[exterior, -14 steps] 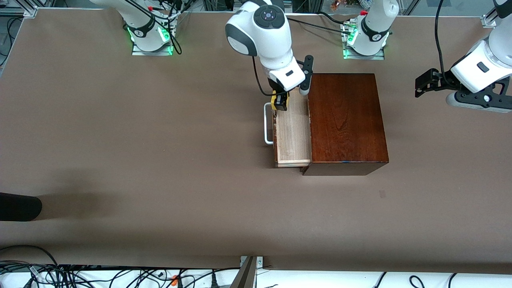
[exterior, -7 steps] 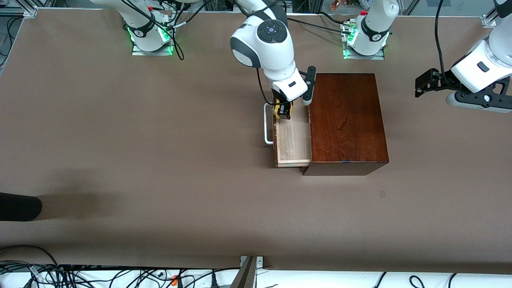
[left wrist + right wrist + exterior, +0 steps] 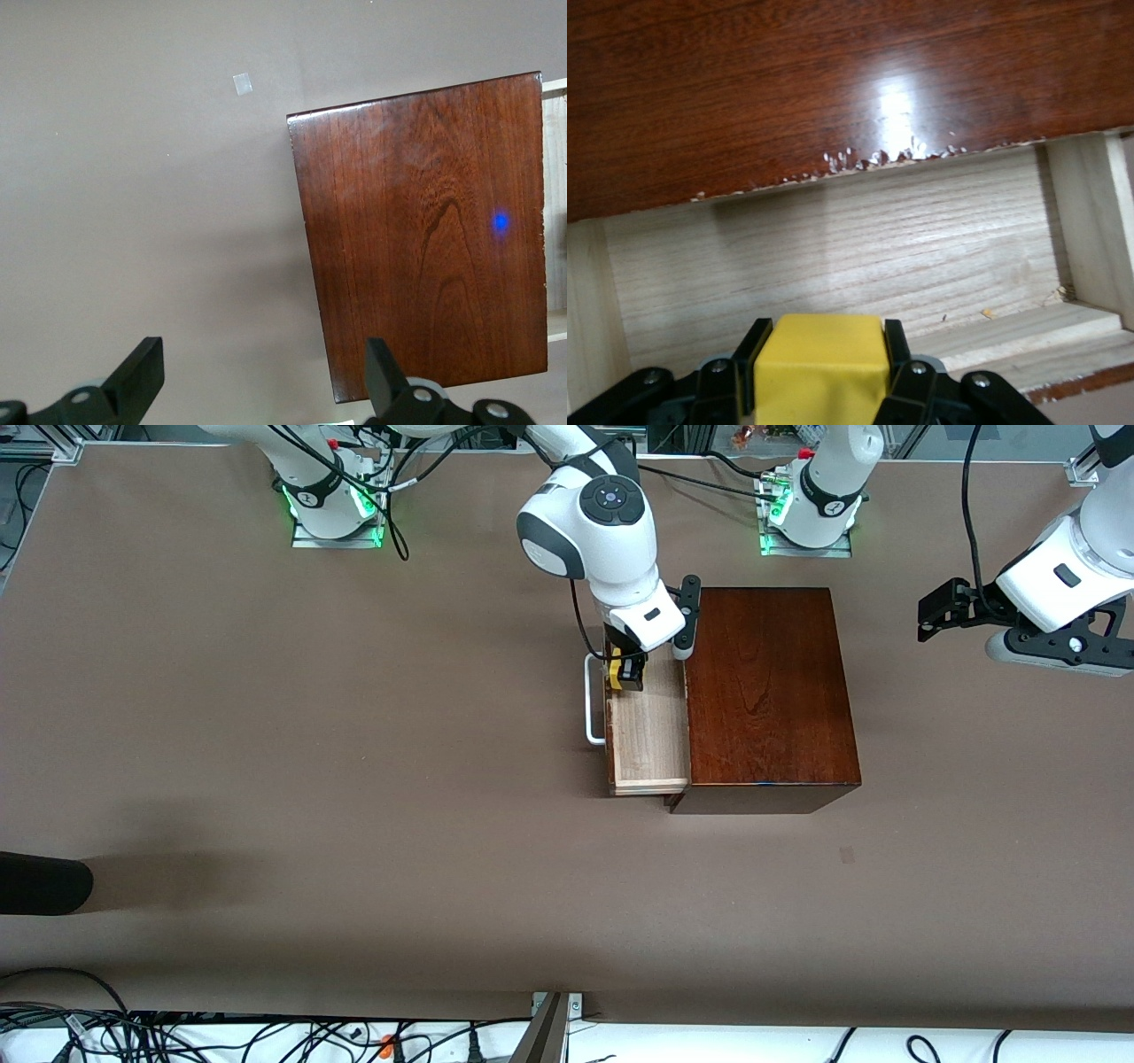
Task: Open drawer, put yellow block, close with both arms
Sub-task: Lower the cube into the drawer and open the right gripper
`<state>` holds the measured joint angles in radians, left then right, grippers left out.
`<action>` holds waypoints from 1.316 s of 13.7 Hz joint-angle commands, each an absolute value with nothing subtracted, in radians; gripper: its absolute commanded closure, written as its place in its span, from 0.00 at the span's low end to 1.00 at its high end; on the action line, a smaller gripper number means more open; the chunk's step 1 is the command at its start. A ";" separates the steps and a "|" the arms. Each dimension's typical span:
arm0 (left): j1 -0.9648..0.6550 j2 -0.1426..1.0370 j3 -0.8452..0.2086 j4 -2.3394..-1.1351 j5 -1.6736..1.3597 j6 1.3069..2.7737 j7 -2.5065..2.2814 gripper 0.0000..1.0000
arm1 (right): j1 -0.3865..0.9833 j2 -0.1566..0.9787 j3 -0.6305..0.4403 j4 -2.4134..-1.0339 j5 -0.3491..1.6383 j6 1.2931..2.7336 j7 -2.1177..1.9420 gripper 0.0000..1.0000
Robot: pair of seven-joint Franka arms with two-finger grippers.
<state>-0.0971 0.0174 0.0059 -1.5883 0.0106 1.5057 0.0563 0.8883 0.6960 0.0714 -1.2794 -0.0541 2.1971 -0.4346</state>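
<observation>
The drawer [image 3: 651,731] stands pulled out of the mahogany box [image 3: 766,691], its pale wooden tray bare and its white handle [image 3: 592,700] toward the right arm's end. My right gripper [image 3: 625,673] is shut on the yellow block [image 3: 613,671] and hangs over the end of the tray nearer the robots' bases. In the right wrist view the yellow block [image 3: 821,367] sits clamped between the fingers [image 3: 755,345], well above the tray floor [image 3: 859,257]. My left gripper [image 3: 930,615] waits open in the air past the box at the left arm's end; its fingers [image 3: 142,376] hold nothing.
The box top [image 3: 425,230] shows in the left wrist view with a blue light spot on it. A dark object [image 3: 40,883] lies at the table edge toward the right arm's end, nearer the camera. Cables [image 3: 177,1036] run along the camera-side edge.
My right gripper has stayed with the yellow block over the same end of the tray and come a little lower. The left arm has hardly moved.
</observation>
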 commanded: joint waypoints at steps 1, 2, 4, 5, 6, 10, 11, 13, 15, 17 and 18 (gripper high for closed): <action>-0.101 0.040 0.009 -1.539 -0.006 1.471 0.051 0.00 | 0.899 0.724 0.071 -1.241 -0.072 2.187 -0.426 0.63; -0.101 0.040 0.009 -1.537 -0.006 1.471 0.051 0.00 | 0.903 0.727 0.071 -1.241 -0.072 2.189 -0.423 0.63; -0.101 0.040 0.009 -1.537 -0.006 1.471 0.051 0.00 | 0.905 0.732 0.071 -1.243 -0.074 2.187 -0.425 0.63; -0.103 0.040 0.009 -1.537 -0.006 1.471 0.051 0.00 | 0.907 0.735 0.071 -1.243 -0.074 2.187 -0.422 0.63; -0.101 0.040 0.009 -1.537 -0.006 1.473 0.051 0.00 | 0.910 0.736 0.071 -1.243 -0.074 2.189 -0.420 0.63; -0.100 0.040 0.009 -1.537 -0.006 1.471 0.051 0.00 | 0.910 0.755 0.067 -1.241 -0.074 2.191 -0.417 0.63; -0.100 0.040 0.009 -1.537 -0.006 1.471 0.051 0.00 | 0.910 0.755 0.067 -1.241 -0.074 2.192 -0.417 0.63; -0.101 0.040 0.009 -1.537 -0.006 1.473 0.051 0.00 | 0.911 0.758 0.067 -1.241 -0.075 2.194 -0.417 0.62; -0.103 0.040 0.009 -1.537 -0.006 1.471 0.051 0.00 | 0.910 0.761 0.067 -1.241 -0.074 2.195 -0.417 0.62; -0.100 0.040 0.009 -1.537 -0.008 1.473 0.051 0.00 | 0.910 0.759 0.064 -1.239 -0.075 2.194 -0.428 0.62; -0.100 0.041 0.009 -1.537 -0.008 1.471 0.051 0.00 | 0.910 0.759 0.063 -1.239 -0.086 2.192 -0.434 0.62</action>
